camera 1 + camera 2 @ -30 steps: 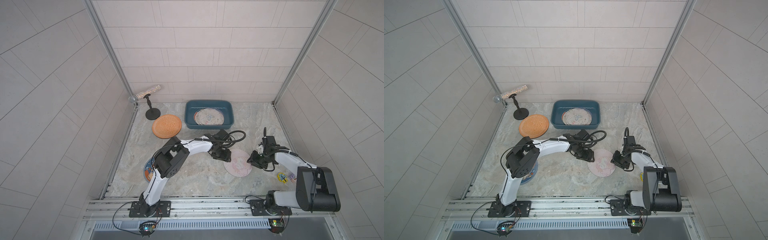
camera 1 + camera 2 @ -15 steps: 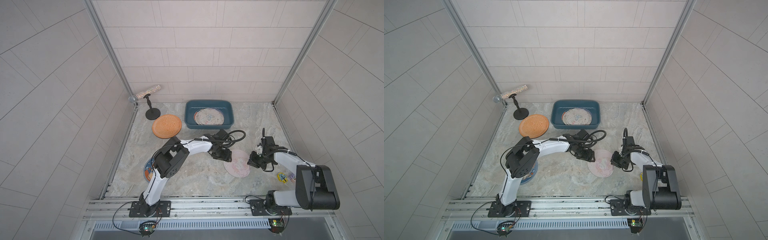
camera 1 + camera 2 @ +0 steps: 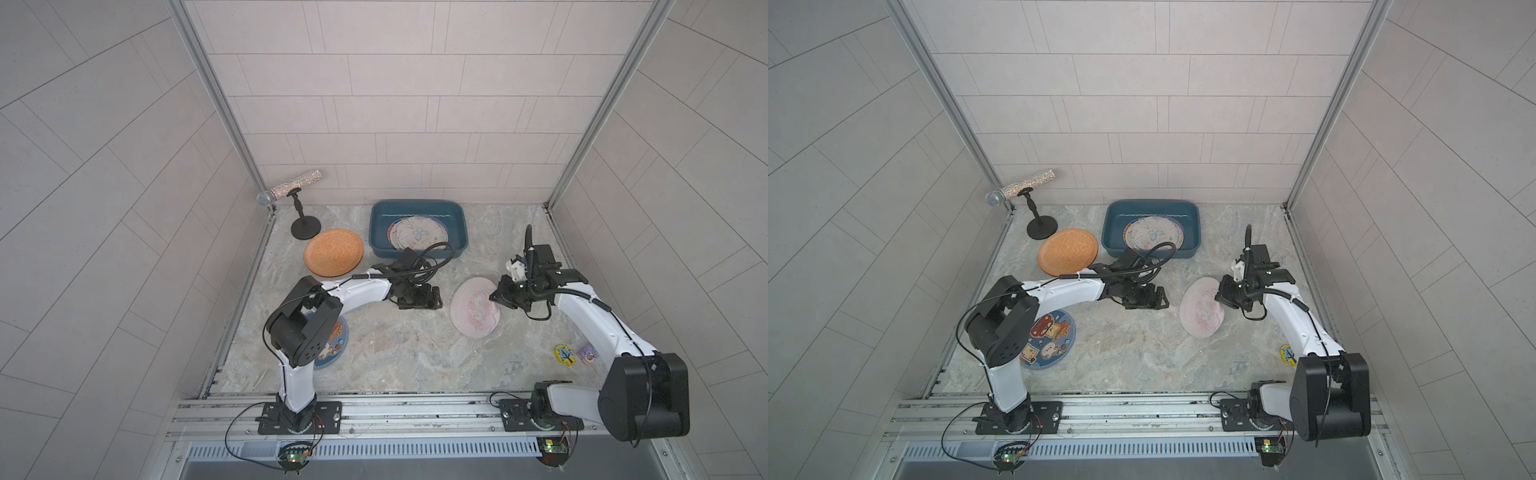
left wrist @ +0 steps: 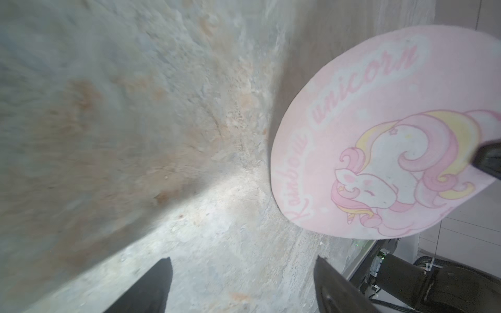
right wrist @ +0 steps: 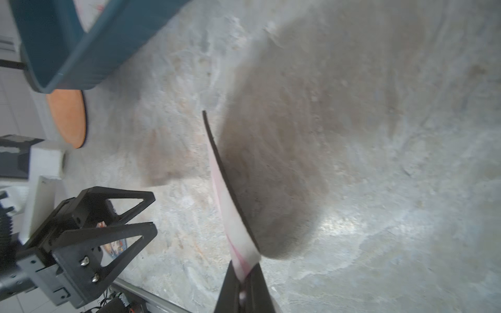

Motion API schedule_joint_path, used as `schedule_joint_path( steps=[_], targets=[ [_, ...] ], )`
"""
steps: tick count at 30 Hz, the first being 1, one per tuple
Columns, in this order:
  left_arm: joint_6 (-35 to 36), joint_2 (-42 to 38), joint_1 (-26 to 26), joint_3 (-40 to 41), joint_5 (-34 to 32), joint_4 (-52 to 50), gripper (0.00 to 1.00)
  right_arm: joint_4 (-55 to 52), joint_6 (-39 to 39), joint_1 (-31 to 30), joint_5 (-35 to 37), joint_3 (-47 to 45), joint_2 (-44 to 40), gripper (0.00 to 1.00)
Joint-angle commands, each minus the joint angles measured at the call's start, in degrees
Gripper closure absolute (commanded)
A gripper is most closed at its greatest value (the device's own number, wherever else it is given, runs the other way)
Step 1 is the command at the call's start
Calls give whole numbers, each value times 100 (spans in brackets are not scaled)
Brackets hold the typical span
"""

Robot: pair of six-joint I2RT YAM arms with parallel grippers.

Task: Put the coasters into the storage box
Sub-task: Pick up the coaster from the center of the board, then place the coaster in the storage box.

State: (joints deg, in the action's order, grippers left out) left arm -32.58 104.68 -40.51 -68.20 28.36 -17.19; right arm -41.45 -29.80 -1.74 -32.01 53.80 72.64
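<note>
Pink coaster [image 3: 473, 311] in right end effector [image 3: 497, 297] (left end effector [image 3: 436, 298] agape)

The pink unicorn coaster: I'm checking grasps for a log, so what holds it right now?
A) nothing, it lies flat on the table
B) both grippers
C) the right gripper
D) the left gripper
C: in the right wrist view the right gripper is pinched shut on the edge of the pink unicorn coaster, while the left gripper stands open and apart from it.
</note>
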Motion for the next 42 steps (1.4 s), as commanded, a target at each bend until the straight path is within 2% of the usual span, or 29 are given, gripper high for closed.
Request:
schedule_joint_path(
  steps=[1, 7, 12, 24, 32, 37, 42],
  targets=[
    [40, -441, 190, 284, -93, -28, 11, -190, -26, -221, -228, 532, 39, 100],
    [128, -1034, 651, 810, -134, -135, 8, 33, -243, -478, -384, 1563, 425, 100],
    [212, -1502, 1014, 1174, -146, -245, 7, 664, -645, -597, -622, 2281, 998, 100],
    [458, -2203, 1767, 1665, -146, -573, 4, 1563, -1040, -1303, -687, 4875, 3446, 100],
    [571, -2391, 2007, 1846, -138, -722, 3, 2542, -1532, -1625, -1225, 6376, 5123, 100],
    [703, -2530, 2073, 1842, -247, -953, 3, 2344, -1574, -1668, -1218, 7329, 5944, 100],
    [744, -2745, 2176, 1896, -395, -1149, 3, 1933, -1551, -1518, -853, 7355, 6310, 100]
  ],
)
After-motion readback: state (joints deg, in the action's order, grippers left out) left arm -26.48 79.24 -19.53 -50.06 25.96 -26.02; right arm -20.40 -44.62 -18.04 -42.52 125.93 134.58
